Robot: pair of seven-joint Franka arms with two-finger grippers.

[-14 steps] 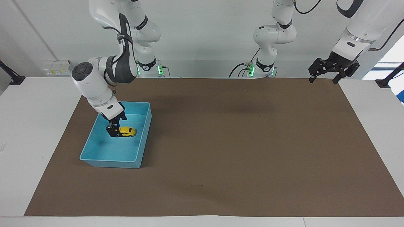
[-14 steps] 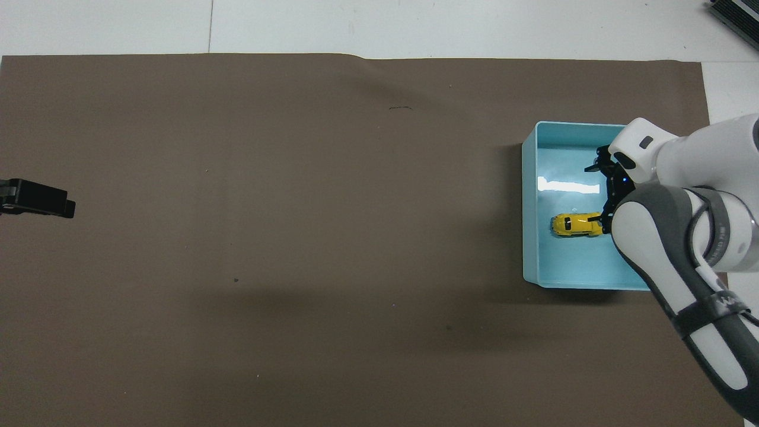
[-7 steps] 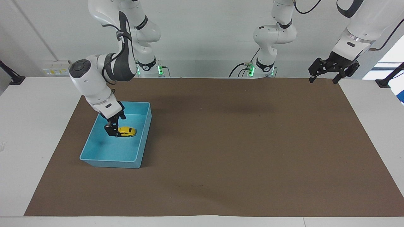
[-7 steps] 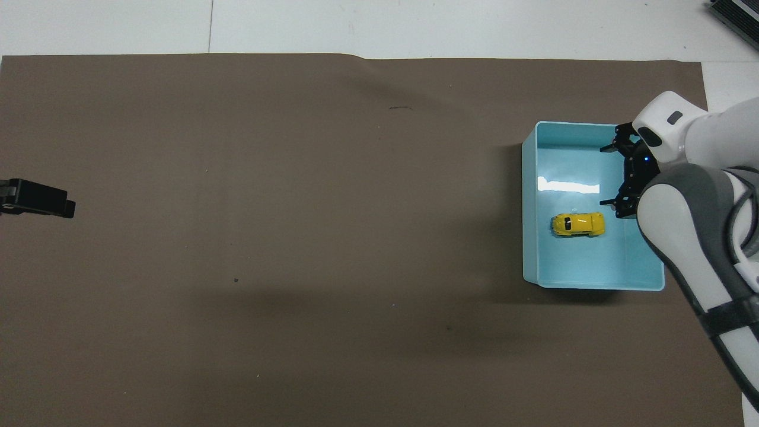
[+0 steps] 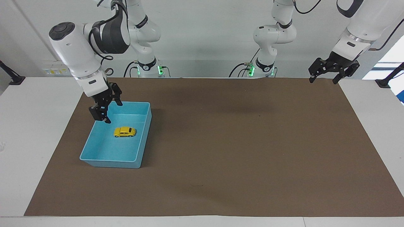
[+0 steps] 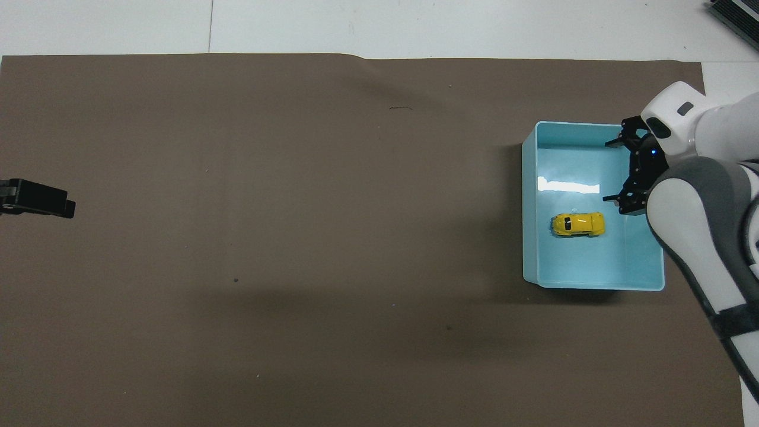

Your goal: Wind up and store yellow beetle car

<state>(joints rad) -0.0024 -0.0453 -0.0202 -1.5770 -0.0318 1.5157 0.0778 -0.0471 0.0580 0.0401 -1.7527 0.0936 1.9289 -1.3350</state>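
Small bright yellow beetle-shaped toy car [image 6: 578, 224] sits on floor of light blue rectangular plastic bin [image 6: 529, 201], well below open right gripper [image 6: 615, 171], not touching it. Bin on brown paper mat [image 6: 267, 237]. Left gripper [image 6: 41, 198] tip shows at mat edge, well apart.

- The light blue bin [image 6: 532, 201] looked like smooth plastic, a glossy highlight shown on its floor.
- Inside the bin, the yellow beetle car [image 6: 579, 224] appeared glossy.
- Beneath the bin, a matt brown paper-like sheet [image 5: 240, 142] was laid.
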